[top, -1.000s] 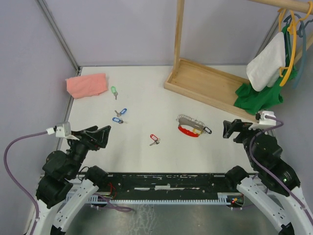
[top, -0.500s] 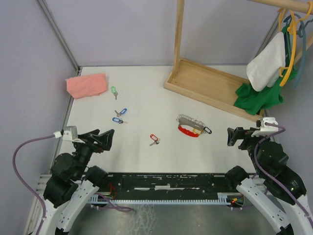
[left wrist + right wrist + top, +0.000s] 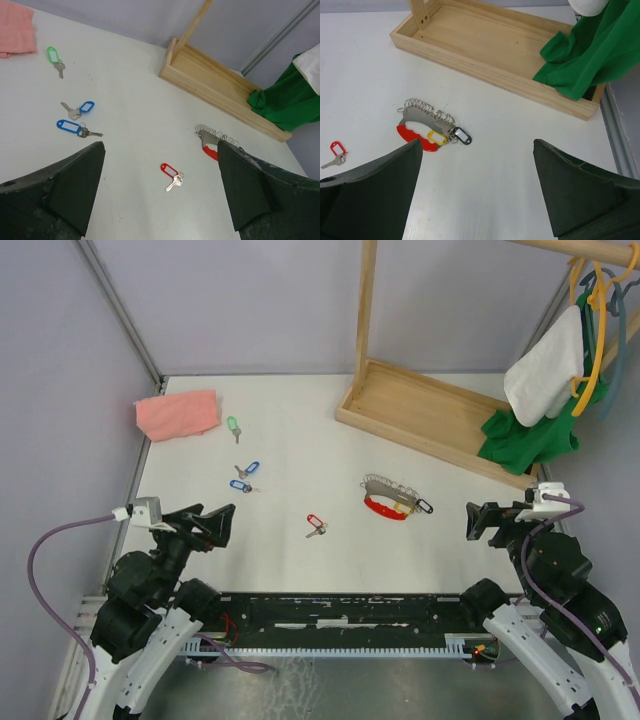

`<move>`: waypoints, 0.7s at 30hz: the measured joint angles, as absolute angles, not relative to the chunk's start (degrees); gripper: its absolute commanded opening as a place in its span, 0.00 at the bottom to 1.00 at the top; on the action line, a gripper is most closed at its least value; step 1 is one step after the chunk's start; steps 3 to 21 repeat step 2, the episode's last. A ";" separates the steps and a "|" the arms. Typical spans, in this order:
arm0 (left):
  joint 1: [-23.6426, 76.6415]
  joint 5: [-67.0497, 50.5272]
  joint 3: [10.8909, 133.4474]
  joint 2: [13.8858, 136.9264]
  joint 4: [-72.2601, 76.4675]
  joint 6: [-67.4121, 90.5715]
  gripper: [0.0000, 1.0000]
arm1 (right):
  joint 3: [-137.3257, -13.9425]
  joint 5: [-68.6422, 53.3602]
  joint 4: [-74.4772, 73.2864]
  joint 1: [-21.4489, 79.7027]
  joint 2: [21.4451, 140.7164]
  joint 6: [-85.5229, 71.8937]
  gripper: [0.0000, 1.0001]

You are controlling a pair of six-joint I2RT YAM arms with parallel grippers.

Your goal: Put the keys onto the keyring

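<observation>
White table [image 3: 300, 440]: red-crescent, wire-coiled keyring [image 3: 413, 135]

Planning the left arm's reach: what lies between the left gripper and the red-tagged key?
Nothing. In the top external view only bare white table separates the left gripper from the red-tagged key; the left wrist view agrees.

— Any writing to read here?
— None. The tags on the keys [image 3: 68, 126] show no legible marks, and the black tag's white window at the keyring [image 3: 413, 134] is too small to tell.
— Brands, numbers?
— Nothing readable.
</observation>
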State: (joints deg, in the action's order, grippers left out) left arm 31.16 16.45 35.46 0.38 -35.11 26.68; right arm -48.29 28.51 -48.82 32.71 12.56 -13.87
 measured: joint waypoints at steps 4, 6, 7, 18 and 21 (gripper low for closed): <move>31.14 16.45 35.44 0.38 -35.03 26.68 1.00 | -48.27 28.51 -48.82 32.71 12.56 -13.69 1.00; 31.14 16.45 35.44 0.38 -35.03 26.68 1.00 | -48.27 28.51 -48.82 32.71 12.56 -13.69 1.00; 31.14 16.45 35.44 0.38 -35.03 26.68 1.00 | -48.27 28.51 -48.82 32.71 12.56 -13.69 1.00; 31.14 16.45 35.44 0.38 -35.03 26.68 1.00 | -48.27 28.51 -48.82 32.71 12.56 -13.69 1.00; 31.14 16.45 35.44 0.38 -35.03 26.68 1.00 | -48.27 28.51 -48.82 32.71 12.56 -13.69 1.00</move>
